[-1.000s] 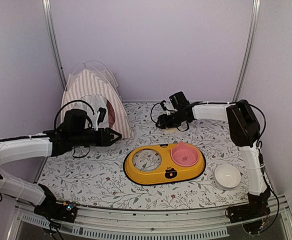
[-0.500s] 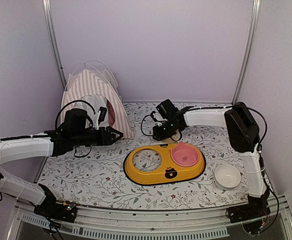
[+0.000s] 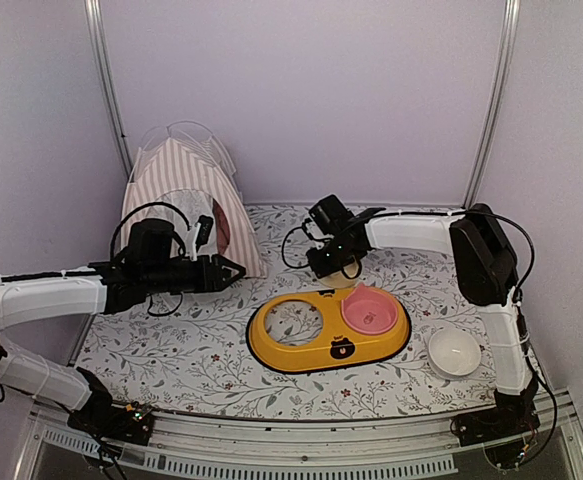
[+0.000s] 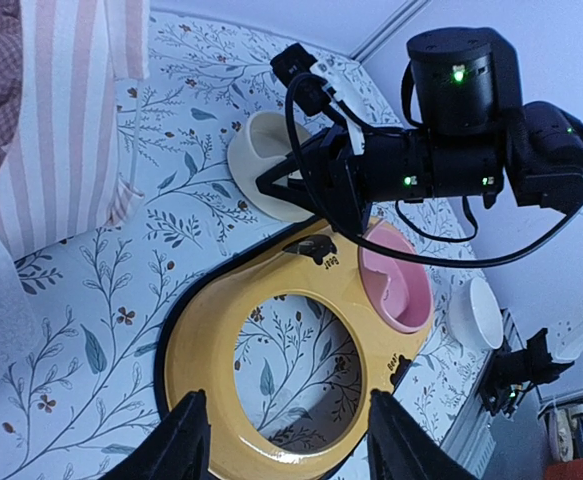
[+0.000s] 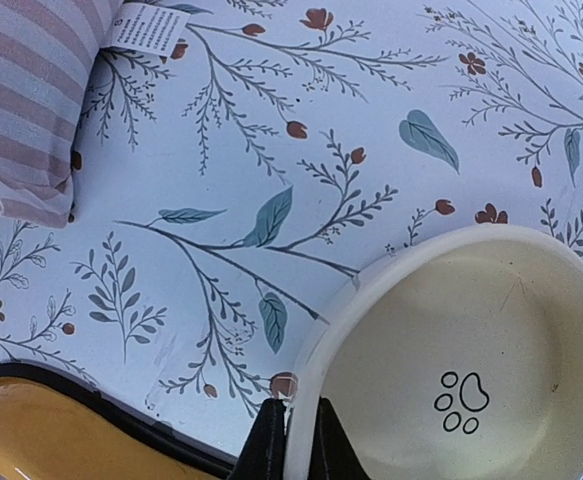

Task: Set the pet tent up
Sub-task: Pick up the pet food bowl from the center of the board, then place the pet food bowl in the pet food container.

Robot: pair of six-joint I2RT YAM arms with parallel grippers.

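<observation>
The pink-and-white striped fabric pet tent (image 3: 176,200) stands upright at the far left corner of the floral-printed counter (image 3: 171,350). The left hand (image 3: 233,271) hovers just in front of it, fingers spread and empty; a careless sweep could tip the light frame. Further right, just behind the yellow oval plastic feeder tray (image 3: 271,345), the right hand (image 5: 293,437) pinches the rim of a cream paw-print bowl (image 5: 461,380). So thin an edge grip could slip and knock the tray.
</observation>
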